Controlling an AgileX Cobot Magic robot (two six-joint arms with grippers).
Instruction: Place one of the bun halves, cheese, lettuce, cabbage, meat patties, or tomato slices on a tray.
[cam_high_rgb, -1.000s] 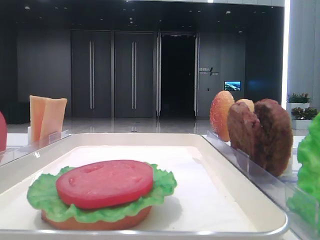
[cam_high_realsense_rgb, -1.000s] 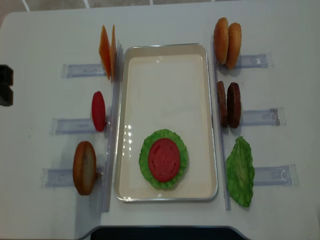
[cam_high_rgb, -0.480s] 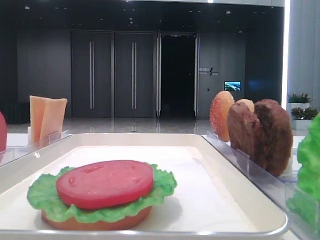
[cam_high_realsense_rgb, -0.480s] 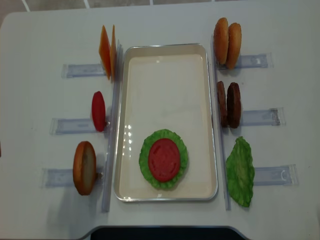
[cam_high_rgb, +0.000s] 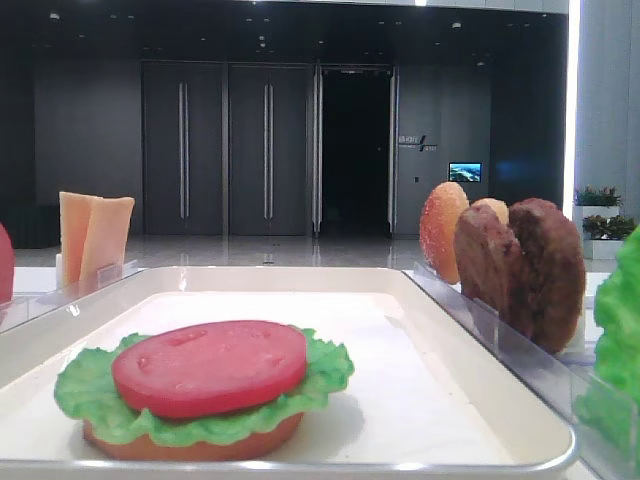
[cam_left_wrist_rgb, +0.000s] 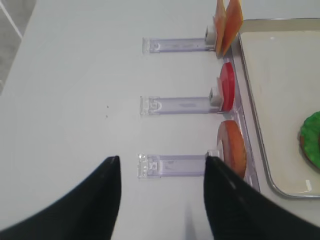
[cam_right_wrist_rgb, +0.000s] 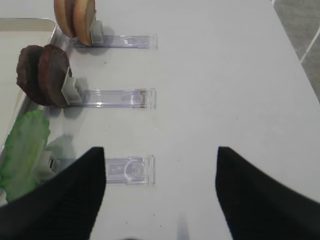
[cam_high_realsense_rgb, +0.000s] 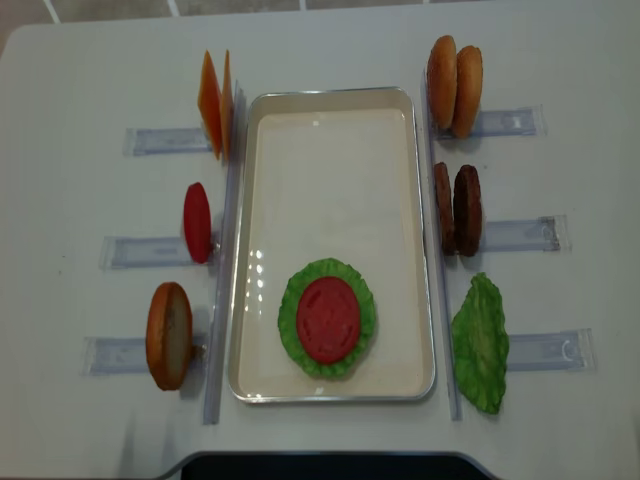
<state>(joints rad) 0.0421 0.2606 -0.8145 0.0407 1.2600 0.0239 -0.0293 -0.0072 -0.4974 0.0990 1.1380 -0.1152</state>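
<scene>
Both grippers spread wide over bare table, nothing held: left gripper (cam_left_wrist_rgb: 162, 200) near the racked bun half (cam_left_wrist_rgb: 232, 147), right gripper (cam_right_wrist_rgb: 160, 195) near the racked lettuce (cam_right_wrist_rgb: 22, 150). On the tray (cam_high_realsense_rgb: 330, 115): bun, lettuce, tomato slice (cam_high_realsense_rgb: 328, 319) stacked

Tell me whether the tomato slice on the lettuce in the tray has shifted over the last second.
No. The tomato slice sits centred on the lettuce at the same spot relative to the tray rim as in the earlier overhead pictures.
</scene>
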